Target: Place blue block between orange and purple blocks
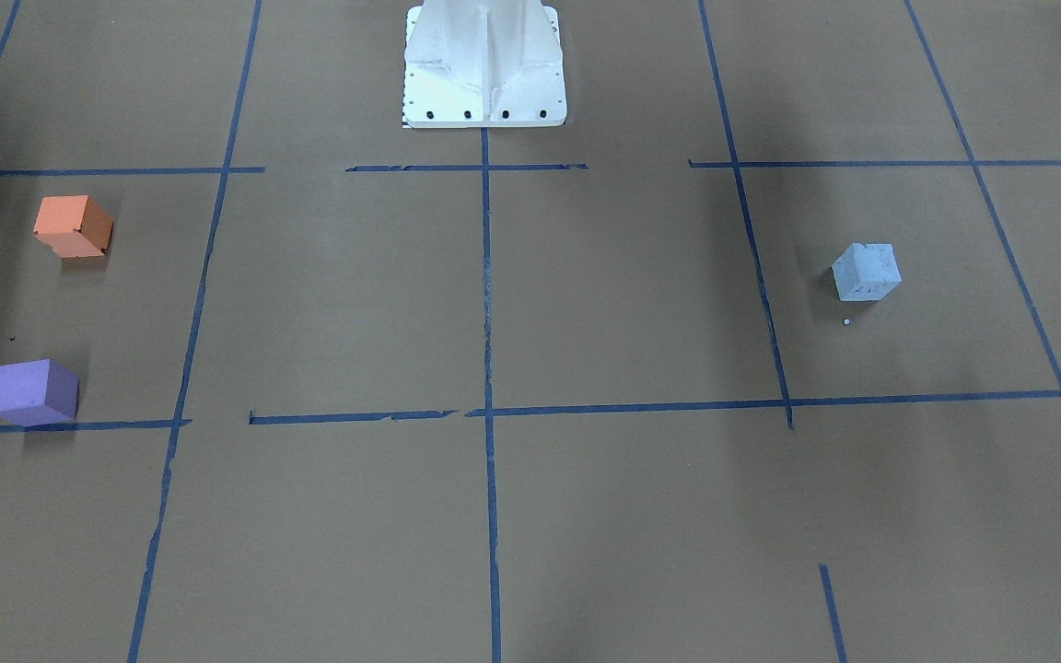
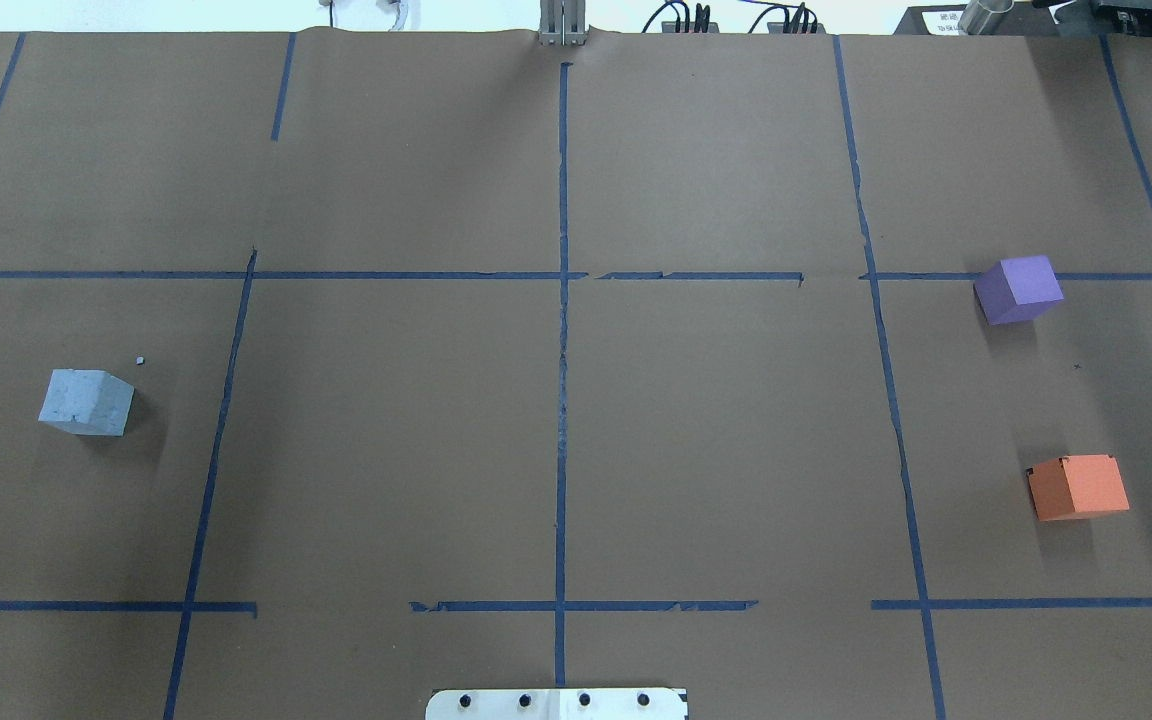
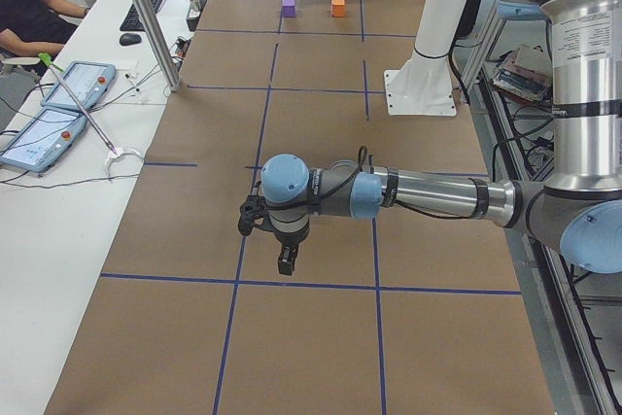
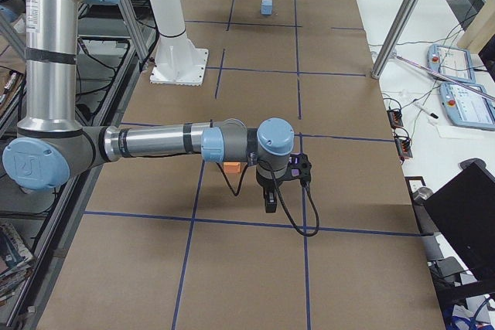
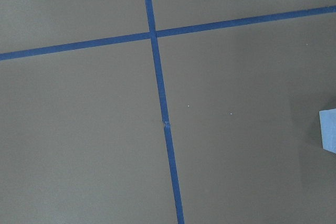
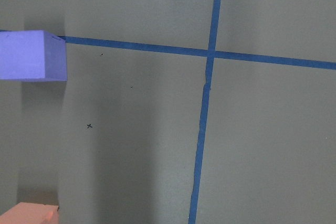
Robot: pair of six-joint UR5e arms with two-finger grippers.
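The pale blue block (image 1: 866,272) sits alone on the brown table on my left side; it also shows in the overhead view (image 2: 86,402) and at the right edge of the left wrist view (image 5: 328,129). The orange block (image 2: 1078,487) and the purple block (image 2: 1017,289) sit on my right side with a gap of bare paper between them. The right wrist view shows both, purple (image 6: 32,55) and orange (image 6: 29,213). My left gripper (image 3: 285,261) hangs above the table and hides the blue block in that view. My right gripper (image 4: 271,202) hangs beside the orange block (image 4: 230,167). I cannot tell whether either is open or shut.
The white robot base (image 1: 484,64) stands at the table's middle near edge. Blue tape lines (image 2: 562,400) divide the brown paper into squares. A side desk with tablets (image 3: 58,109) and a metal post (image 3: 146,17) borders the far long edge.
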